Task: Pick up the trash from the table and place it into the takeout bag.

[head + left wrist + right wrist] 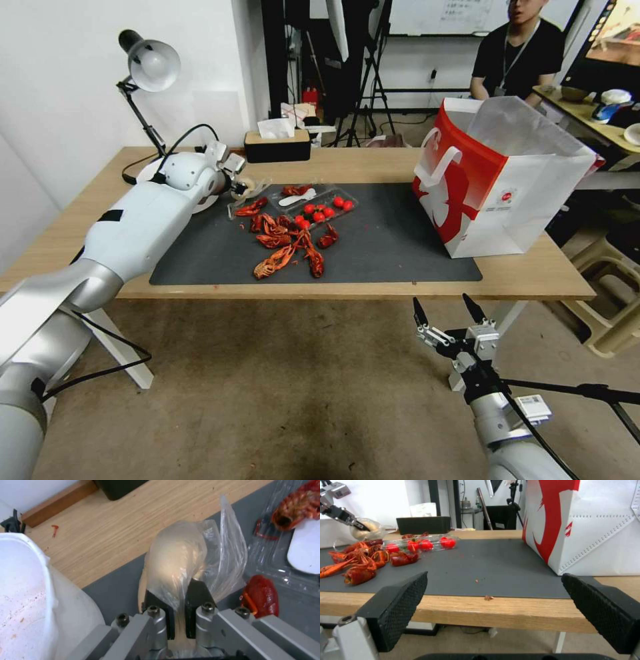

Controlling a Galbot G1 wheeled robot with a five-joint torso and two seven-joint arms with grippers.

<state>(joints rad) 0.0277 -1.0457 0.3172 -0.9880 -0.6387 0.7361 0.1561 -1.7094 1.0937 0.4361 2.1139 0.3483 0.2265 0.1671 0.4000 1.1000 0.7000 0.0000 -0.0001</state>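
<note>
Red crayfish shells [287, 245] lie in a heap on the dark grey mat [387, 247] of the table [533, 280]. Behind them is a clear tray [319, 202] with red round pieces and a white spoon. My left gripper [244, 189] hovers over the mat's far left corner, shut on a clear plastic wrapper [186, 555] holding something beige. A red crayfish piece [261, 596] lies beside it. The takeout bag [497, 193] stands open at the table's right. My right gripper [443, 303] is held open in front of the table's front edge, with nothing between its fingers [400, 605].
A desk lamp [150, 67] and a black tissue box [277, 147] stand at the table's back left. A white rounded object with reddish specks [23, 592] sits close to my left gripper. A tripod leg [573, 390] runs past my right arm.
</note>
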